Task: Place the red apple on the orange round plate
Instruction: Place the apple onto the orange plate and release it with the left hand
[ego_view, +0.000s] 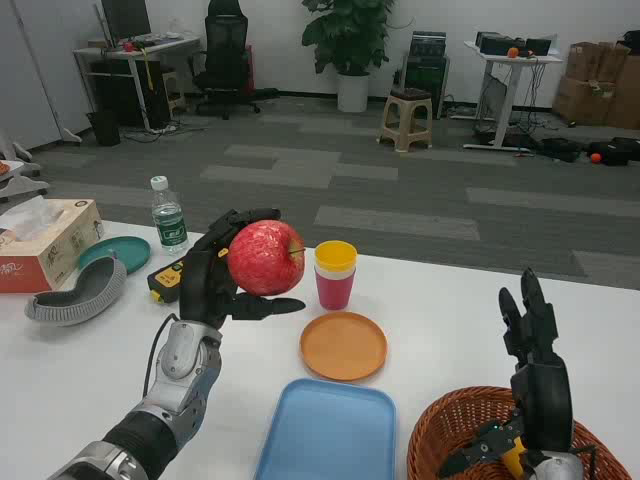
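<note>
Left hand (215, 282) raised above the table (440, 310), forearm angled up, fingers wrapped around the apple (266, 258), just left of the plate (343, 346) and above it. Right hand (532, 345) upright over the basket (455, 425), fingers apart, holding nothing.

grey carpet floor (420, 190) in lighter and darker blocks. white back wall (270, 40). desk (135, 50) at far left with dark monitor (125, 17), black office chair (223, 55) beside it. large potted plant (350, 45) in white pot at centre. beige plastic stool (407, 118). white table (510, 70) at right, cardboard boxes (600, 80) far right.
</note>
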